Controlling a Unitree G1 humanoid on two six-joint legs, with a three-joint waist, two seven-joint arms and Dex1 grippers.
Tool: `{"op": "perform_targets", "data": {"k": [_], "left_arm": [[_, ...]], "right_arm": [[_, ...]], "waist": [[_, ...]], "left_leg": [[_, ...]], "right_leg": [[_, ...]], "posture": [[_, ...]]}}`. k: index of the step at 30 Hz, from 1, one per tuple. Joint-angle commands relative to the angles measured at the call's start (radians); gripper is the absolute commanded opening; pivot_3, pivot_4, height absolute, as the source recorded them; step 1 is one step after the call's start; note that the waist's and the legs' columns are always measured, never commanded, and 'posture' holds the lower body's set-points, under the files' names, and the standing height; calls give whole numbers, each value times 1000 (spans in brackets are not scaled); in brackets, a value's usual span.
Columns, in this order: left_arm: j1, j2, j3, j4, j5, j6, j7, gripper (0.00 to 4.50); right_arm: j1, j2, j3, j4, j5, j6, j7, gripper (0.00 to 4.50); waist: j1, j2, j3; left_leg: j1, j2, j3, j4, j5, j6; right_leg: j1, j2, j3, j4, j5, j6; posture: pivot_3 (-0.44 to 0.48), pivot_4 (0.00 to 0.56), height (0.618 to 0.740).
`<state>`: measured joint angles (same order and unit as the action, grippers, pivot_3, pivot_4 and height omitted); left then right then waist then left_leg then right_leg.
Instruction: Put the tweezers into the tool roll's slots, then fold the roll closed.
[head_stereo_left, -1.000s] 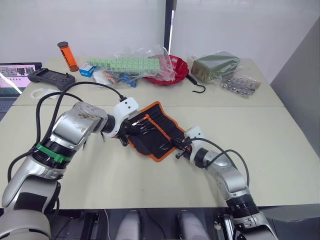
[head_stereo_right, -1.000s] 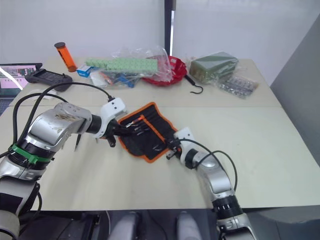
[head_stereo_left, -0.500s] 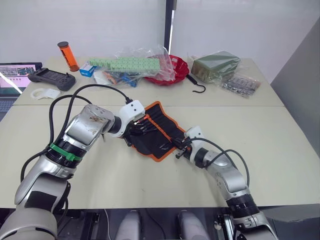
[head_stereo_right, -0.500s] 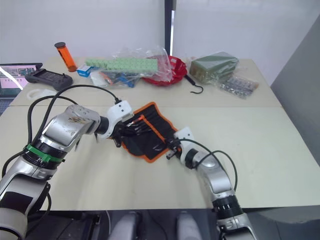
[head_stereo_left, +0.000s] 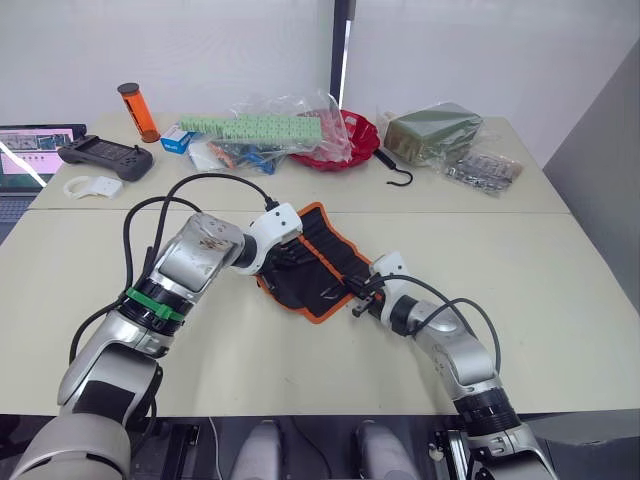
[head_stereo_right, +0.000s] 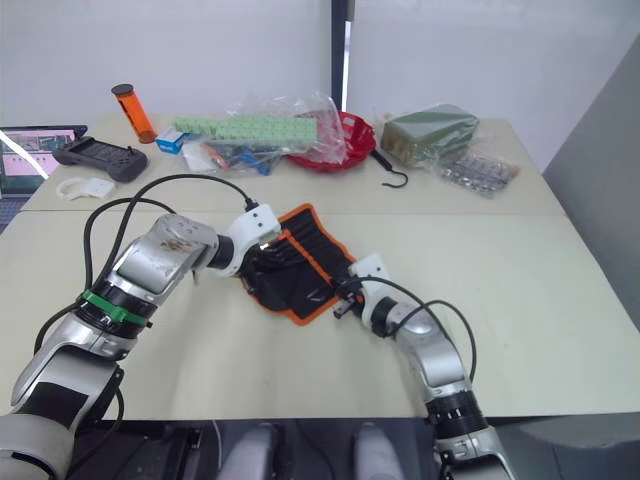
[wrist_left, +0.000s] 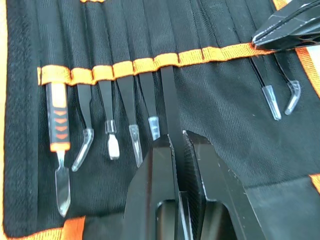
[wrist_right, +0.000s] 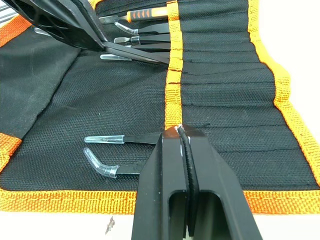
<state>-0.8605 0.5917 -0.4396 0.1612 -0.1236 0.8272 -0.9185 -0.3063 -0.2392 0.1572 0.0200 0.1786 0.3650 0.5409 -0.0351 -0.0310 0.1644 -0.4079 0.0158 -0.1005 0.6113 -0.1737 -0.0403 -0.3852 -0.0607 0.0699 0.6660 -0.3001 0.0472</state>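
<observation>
Black tool roll (wrist_left: 210, 107) (orange trim), black tweezers (wrist_left: 169, 107).

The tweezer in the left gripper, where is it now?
The tweezer is half in a slot under the orange band, between the left gripper and the tool roll's middle pockets.

No legible text, labels, brands or numbers on anything in view

A lab or workshop is showing: pale tables (head_stereo_left: 560, 260) are butting together, a laptop (head_stereo_left: 25, 150) is glowing far left, bagged parts (head_stereo_left: 270, 125) are piling far.
</observation>
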Motion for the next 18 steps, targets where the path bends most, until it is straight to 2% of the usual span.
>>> {"op": "perform_targets", "data": {"k": [1,11,15,18], "left_arm": [[22,-60,30,60,36,-183,46,23],[11,-175,44,239,93,-335,64,23],[-6,-220,99,311,48,-312,27,23],[-20,-236,120,363,64,-358,29,23]], "right_arm": [[29,-15,4,15,-17,43,-10,0],[38,-15,7,3,-16,51,-15,0],[39,-15,10,1,-17,52,-17,0],[41,-15,12,0,-17,53,-18,0]], "waist": [[4,1,0],[13,1,0],[15,1,0],[15,1,0]], "left_leg": [[0,0,0,0,0,0],[0,-1,-1,1,0,0],[1,-1,-1,2,0,0],[0,-1,-1,2,0,0]], "right_leg": [[1,0,0,0,0,0],[1,0,0,0,0,0],[1,0,0,0,0,0],[2,0,0,0,0,0]], "posture": [[0,150,740],[0,150,740],[0,150,740],[0,150,740]]}}
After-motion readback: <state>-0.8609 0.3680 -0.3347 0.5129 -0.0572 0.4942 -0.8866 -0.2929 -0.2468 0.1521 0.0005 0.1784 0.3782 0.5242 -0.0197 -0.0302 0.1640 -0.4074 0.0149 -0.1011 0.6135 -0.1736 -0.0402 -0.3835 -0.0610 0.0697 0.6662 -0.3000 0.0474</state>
